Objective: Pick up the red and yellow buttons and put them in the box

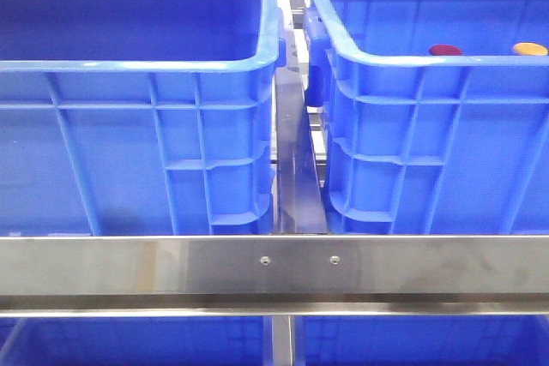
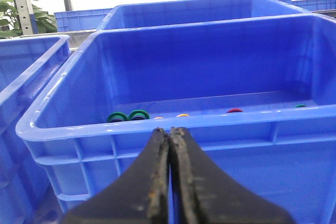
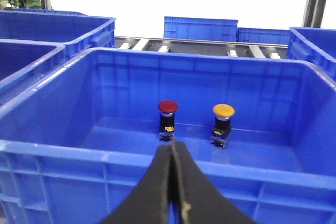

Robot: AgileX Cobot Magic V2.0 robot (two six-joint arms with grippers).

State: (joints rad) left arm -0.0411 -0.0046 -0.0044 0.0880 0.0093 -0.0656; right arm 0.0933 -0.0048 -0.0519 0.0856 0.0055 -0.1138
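The red button point(image 3: 168, 107) and the yellow button point(image 3: 223, 111) stand upright on black bases on the floor of the right blue crate point(image 3: 79, 152). In the front view only their caps, red point(image 1: 445, 50) and yellow point(image 1: 529, 48), show over that crate's rim point(image 1: 412, 62). The box point(image 1: 137, 64), a like blue crate, stands to its left. My right gripper point(image 3: 172, 145) is shut and empty, outside the near wall, in line with the red button. My left gripper point(image 2: 169, 129) is shut and empty before the near wall of the box point(image 2: 252, 117). Neither gripper shows in the front view.
Several small caps lie on the box floor: green rings point(image 2: 128, 115), an orange one point(image 2: 182, 115), a red one point(image 2: 234, 110). A steel rail point(image 1: 274, 267) crosses in front of both crates, with a dark divider point(image 1: 298, 169) between them. More blue crates stand behind and beside.
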